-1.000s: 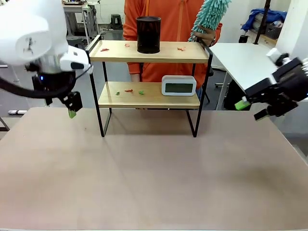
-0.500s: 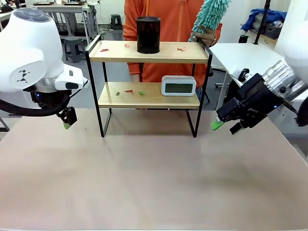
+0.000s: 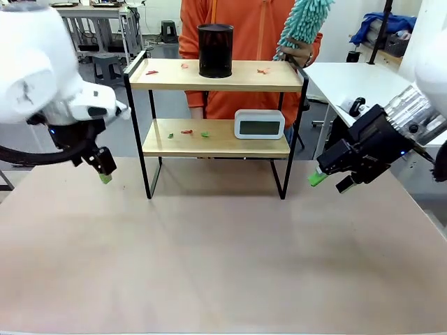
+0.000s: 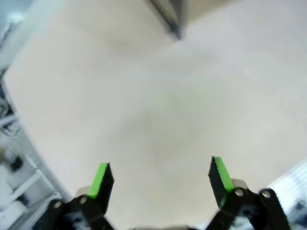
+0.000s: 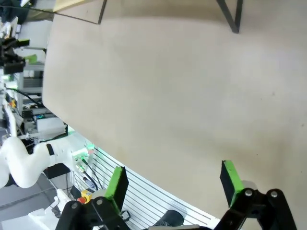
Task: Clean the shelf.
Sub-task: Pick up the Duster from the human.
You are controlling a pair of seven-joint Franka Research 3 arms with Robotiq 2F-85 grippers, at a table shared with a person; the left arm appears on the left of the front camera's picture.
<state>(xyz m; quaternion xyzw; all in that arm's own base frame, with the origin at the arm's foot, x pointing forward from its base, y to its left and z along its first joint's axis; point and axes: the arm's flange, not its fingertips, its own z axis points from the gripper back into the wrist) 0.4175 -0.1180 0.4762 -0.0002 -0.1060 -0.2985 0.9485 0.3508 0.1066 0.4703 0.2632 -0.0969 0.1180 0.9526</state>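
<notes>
Front view has the shelf (image 3: 230,82) standing at the far middle of the tabletop (image 3: 223,265), with the left claw (image 3: 103,167) hanging low just off its left legs and the right claw (image 3: 325,178) low off its right legs, neither touching it. Both claws are spread wide and hold nothing: the left wrist view shows the left claw (image 4: 160,175) with bare tabletop between its green pads, and the right wrist view shows the same for the right claw (image 5: 172,179). A black canister (image 3: 215,50) stands on the upper board, a small clock (image 3: 259,124) on the lower one, and red scraps (image 3: 186,131) lie on both, green ones only on the lower. Behind the shelf a person holds a teal duster (image 3: 304,24) upright in one hand (image 3: 297,50). The step in hand looks like clearing the boards for wiping, and it seems hardly begun. To do it well, a claw should come at the canister level from the side, close around its middle and lift straight up before pulling back, so the thin frame isn't knocked. The clock sits under the upper board and needs a flat, low reach between the posts
</notes>
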